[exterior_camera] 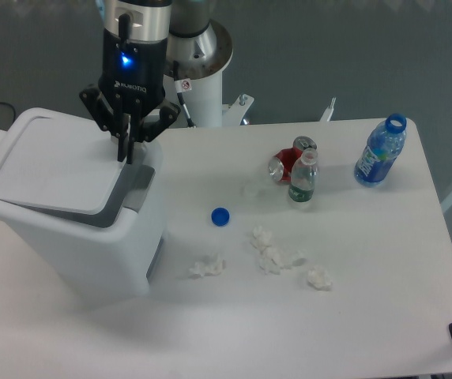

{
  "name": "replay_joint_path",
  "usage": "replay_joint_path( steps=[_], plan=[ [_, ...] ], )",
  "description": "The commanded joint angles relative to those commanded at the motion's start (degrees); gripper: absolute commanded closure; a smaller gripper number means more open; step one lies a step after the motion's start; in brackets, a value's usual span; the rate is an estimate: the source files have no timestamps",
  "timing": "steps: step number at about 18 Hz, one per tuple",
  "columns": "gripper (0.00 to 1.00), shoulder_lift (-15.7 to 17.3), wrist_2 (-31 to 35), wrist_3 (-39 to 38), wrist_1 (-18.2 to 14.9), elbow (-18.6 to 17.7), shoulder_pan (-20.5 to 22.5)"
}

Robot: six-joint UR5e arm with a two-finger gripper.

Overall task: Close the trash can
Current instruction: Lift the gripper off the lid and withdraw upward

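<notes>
Your trash can sits on the left side of the table. Its flat lid lies almost shut, but the right edge is a little high, so you can see a dark gap there. I think the lid needs one more push down. The can's long side runs from far left to near right, and its grey front faces the near right, toward the scraps.

Your gripper points down at a slant at the lid's far right corner, touching it or just above it. Its fingers are pinched close together and hold nothing, which makes a good tip for pressing.

To the right, well apart from the can, are a blue cap, paper scraps, a red can and two bottles.
</notes>
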Motion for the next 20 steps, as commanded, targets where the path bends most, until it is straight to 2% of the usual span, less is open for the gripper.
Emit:
replay_joint_path(
  steps=[7,9,11,16,19,20],
  plan=[
    [0.81,-0.09,0.0,0.09,-0.09,0.0,-0.09],
    [0.81,-0.09,-0.26,0.09,-0.79,1.4,0.26],
    [0.81,-0.09,-0.09,0.0,-1.49,1.32,0.26],
    [0.81,0.09,0.09,-0.18,-0.88,1.23,0.79],
    [0.8,0.79,-0.35,-0.17,-1.41,1.85,2.55],
    [0.8,1.92,-0.78,-0.52,-1.41,1.93,2.64]
  ],
)
